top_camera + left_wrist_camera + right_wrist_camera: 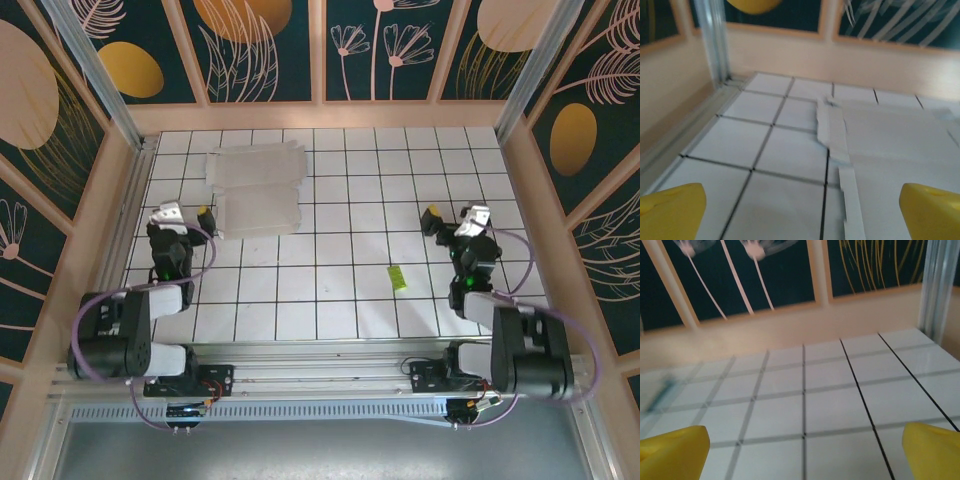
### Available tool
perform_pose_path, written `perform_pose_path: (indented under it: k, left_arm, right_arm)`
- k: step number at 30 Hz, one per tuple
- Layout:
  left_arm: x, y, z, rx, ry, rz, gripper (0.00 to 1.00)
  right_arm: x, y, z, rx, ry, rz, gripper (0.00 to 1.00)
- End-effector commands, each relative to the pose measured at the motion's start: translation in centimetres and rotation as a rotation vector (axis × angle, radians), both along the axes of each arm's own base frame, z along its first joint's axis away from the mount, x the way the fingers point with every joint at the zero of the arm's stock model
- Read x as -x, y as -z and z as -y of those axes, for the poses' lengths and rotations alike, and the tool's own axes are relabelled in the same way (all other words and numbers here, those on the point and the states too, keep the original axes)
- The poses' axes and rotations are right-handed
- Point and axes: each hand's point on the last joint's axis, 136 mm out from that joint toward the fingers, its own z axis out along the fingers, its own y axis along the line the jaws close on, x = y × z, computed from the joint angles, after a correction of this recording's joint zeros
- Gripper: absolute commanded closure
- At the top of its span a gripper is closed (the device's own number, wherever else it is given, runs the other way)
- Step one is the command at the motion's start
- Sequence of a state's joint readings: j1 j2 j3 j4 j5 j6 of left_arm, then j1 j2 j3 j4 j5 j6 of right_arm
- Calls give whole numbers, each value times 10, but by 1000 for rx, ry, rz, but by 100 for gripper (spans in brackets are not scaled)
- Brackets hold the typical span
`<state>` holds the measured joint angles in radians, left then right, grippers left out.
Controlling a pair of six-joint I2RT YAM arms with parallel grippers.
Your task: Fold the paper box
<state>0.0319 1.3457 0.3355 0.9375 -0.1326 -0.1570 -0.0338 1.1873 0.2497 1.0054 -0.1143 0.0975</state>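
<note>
Yellow fingertips (671, 209) of the left claw (190, 222) sit in the bottom corners of its wrist view, spread wide apart with nothing held between them. The right claw (452, 222) is likewise spread wide and empty, hovering over bare tiles on the right side of the white tiled bench (350, 170). The paper box (255, 190), a thin creased sheet of white card, lies flat on the far-left part of the bench, white face up, just ahead of the left claw and a little to its right. Its side flaps and notched edge show in the left wrist view, all lying level. A small yellow-green slip (398, 278) sits well apart from it, near the right arm. As I judge it, folding has not begun: no wall is raised, no flap is tucked, and neither claw touches the card. Every crease is left to work.
</note>
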Motion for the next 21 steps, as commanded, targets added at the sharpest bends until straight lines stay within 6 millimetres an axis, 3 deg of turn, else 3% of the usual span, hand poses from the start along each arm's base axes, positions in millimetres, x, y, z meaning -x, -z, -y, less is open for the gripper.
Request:
perform_pose_path:
  k: [1,5,8,9,10,16,21]
  left_arm:
    - [-4,-20,-23,165,-174,-49,1]
    - [-28,-27,-24,296,-222,-182,1]
    - [-55,-25,-20,324,-215,-324,3]
    - [-71,-38,-18,331,-188,-338,4]
    - [-84,-35,-16,338,-165,-382,6]
    - [-157,13,-25,425,-44,-556,10]
    - [-202,45,-12,475,173,-617,11]
  right_arm:
    - [-2,-23,-31,-226,-130,-104,1]
    - [0,-47,-111,-302,-412,-220,1]
    - [3,-61,-171,-273,-570,-317,1]
    - [4,-62,-189,-268,-617,-365,1]
    - [7,-64,-209,-259,-674,-411,1]
    - [25,-60,-303,-80,-888,-608,1]
    - [32,-47,-354,31,-986,-655,1]
